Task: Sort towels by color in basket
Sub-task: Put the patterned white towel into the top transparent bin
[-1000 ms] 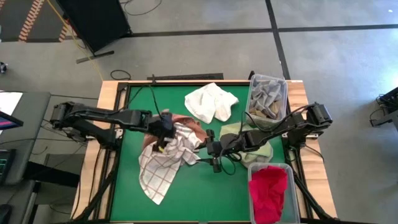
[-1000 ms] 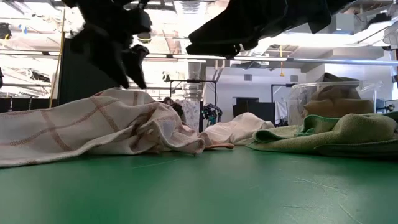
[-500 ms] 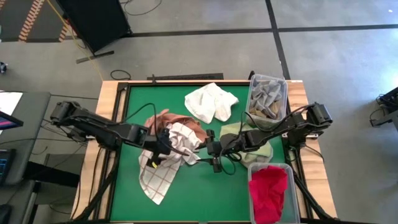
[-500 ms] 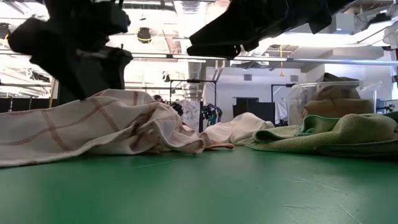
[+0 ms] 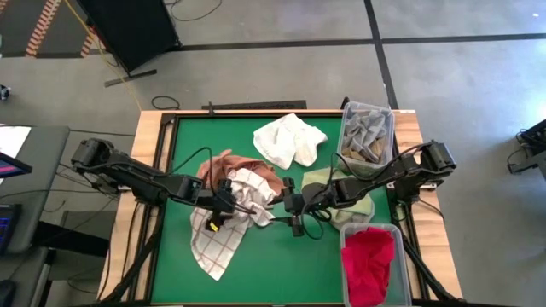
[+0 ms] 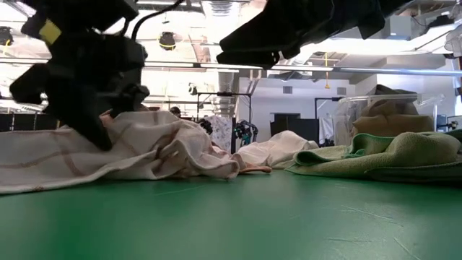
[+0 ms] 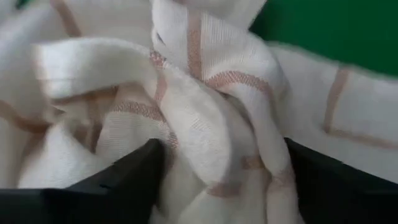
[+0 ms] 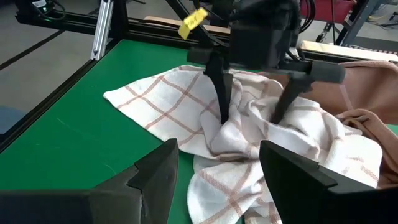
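Green-topped table (image 5: 256,264) with a light wooden border and black rail frame. Directly on the green surface: white towel with red check (image 5: 223,230) toward the left-centre, spread and bunched, its loose end trailing to the near edge. Rust-orange towel (image 5: 223,162) lay touching it on the far side, partly under it. Plain white towel (image 5: 288,141) sat crumpled near the far edge, apart from the checked one. Pale green towel (image 5: 363,205) lay rumpled at the right. Two clear plastic bins stood along the right edge: far bin (image 5: 367,132) held tan and grey towels, near bin (image 5: 371,264) held a red towel (image 5: 368,256).
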### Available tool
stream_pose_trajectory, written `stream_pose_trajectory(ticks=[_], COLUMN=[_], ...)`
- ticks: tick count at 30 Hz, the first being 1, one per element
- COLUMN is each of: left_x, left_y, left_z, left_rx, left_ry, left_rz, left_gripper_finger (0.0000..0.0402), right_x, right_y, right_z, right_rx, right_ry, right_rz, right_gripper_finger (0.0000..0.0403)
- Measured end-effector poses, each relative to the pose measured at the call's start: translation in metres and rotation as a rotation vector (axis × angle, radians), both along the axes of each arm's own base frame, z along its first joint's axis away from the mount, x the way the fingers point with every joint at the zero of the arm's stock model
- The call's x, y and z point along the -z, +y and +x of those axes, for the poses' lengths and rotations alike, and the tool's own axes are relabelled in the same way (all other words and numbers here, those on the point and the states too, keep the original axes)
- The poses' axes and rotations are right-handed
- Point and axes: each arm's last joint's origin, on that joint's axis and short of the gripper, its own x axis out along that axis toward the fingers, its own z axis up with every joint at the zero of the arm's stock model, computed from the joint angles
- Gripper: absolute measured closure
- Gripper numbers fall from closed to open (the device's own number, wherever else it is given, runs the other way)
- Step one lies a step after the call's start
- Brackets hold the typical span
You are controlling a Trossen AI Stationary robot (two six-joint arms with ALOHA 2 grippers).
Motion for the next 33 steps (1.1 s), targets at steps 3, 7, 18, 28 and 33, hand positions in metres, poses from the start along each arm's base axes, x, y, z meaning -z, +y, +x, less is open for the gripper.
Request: stream_pose_trajectory(ticks=[3,7,18,28,33], left_x=[0.011,0.021,-0.029,-0.111,-0.136], left_y=[-0.001,-0.005,-0.022,-0.024,-0.018], left_z=[0.002,0.007,0.021,0.007,0.000], left_rx=[0.008,0.022,0.134,0.121,0.098], left_ry=[0.042,0.088,0.078,-0.058,-0.156], left_rz=[0.000,0.013,0.048,0.172,0.247], left_gripper_finger=[0.0164,0.0249,0.0384,0.0393,0.0393], right_x=[0.000,0.000,0.001,0.002,0.002], right_y=[0.000,0.000,0.000,0.001,0.007], right_z=[0.000,0.000,0.000,-0.001,-0.002], right_rx=[0.000,0.000,0.000,0.001,-0.014], right_ry=[0.001,0.001,0.009,0.018,0.026], right_rz=[0.000,0.000,-0.001,0.004,0.010], right_gripper_finger=[0.0148,0.0148,0.0148,0.0148,0.0148])
